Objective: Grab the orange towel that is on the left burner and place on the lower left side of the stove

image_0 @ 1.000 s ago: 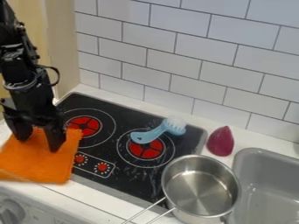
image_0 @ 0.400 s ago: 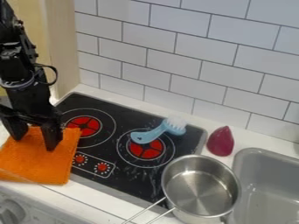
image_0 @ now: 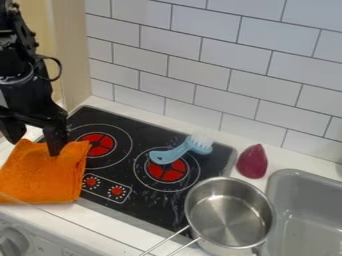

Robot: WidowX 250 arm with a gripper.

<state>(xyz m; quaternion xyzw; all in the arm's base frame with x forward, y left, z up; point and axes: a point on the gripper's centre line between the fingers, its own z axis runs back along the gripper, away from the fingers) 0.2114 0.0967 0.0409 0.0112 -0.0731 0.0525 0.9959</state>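
One orange towel [image_0: 43, 175], bumpy on top, at the lower left of the black stove [image_0: 147, 192], partly on it and partly on the white counter [image_0: 90, 217]. Black claw [image_0: 34, 145] just over the towel's top edge, spread wide, with one tip against the cloth. Nearly done, by the look of it. To let go nicely, keep the claw wide and go straight up, slow and easy. Watch for cloth caught on a tip, and maybe a towel pulled crooked. With any bit stuck, stop, dip down a little, and try again. Then move away up high, well clear of the red left burner [image_0: 99, 144] and the blue brush [image_0: 171, 154].
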